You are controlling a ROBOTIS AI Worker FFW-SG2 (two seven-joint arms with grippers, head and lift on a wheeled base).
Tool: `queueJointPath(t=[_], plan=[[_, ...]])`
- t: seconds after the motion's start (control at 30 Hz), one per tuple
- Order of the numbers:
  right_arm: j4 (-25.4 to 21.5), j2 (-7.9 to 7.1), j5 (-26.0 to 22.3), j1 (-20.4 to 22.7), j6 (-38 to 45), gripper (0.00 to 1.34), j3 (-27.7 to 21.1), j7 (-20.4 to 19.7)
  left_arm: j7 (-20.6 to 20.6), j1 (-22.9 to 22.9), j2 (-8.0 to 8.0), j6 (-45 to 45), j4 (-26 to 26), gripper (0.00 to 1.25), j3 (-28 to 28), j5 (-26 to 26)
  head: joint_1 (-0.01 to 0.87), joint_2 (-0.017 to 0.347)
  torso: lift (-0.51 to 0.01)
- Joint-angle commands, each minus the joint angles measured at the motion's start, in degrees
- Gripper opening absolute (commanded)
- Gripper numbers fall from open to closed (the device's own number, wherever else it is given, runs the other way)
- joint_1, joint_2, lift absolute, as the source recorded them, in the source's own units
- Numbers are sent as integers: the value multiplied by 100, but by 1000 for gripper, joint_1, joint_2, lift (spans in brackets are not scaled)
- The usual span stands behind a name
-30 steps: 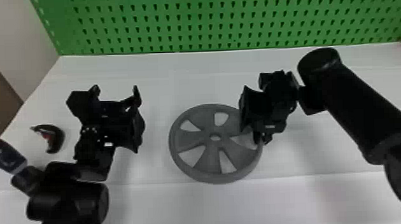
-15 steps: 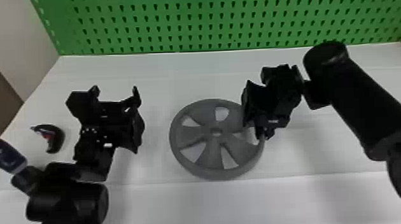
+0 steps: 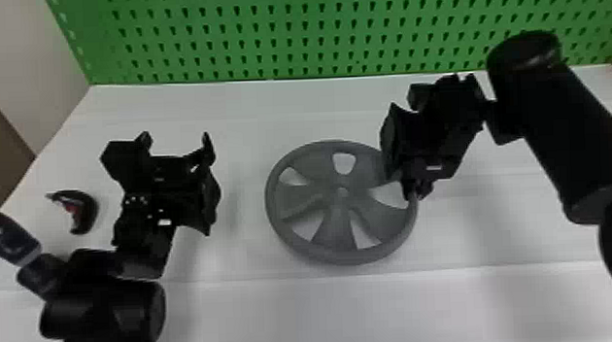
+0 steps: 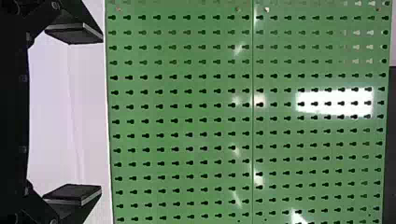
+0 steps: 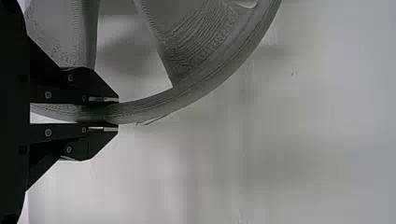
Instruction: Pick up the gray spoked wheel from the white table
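At the right edge of the gray spoked wheel (image 3: 340, 232), my right gripper (image 3: 417, 191) is shut on the rim. The wheel looks raised off the white table (image 3: 334, 308), roughly level and slightly tilted. In the right wrist view, the right gripper (image 5: 114, 113) has one finger on each side of the rim of the wheel (image 5: 196, 46). To the left of the wheel, apart from it, my left gripper (image 3: 176, 138) is parked above the table. The left gripper (image 4: 101, 113) stands open in its wrist view with nothing between its fingers.
A green perforated board (image 3: 286, 42) stands along the table's back edge. A small curved black and red object (image 3: 85, 212) lies on the table left of the left gripper. A pale wall (image 3: 24, 56) rises at the back left.
The wheel has shifted toward the back and slightly right with the right gripper, and looks larger, closer to the head camera. The left arm has stayed in place.
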Motion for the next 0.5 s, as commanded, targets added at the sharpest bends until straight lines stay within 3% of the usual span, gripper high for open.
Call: queueJointPath(t=[0.0, 0.47], plan=[[-31, -5, -4, -40, 66, 247, -162, -1, 0, 0, 0, 0, 0, 1103, -5, -8, 806, 44, -98], [-216, -31, 57, -110, 66, 247, -162, -1, 0, 0, 0, 0, 0, 1103, 3, -17, 806, 44, -98]])
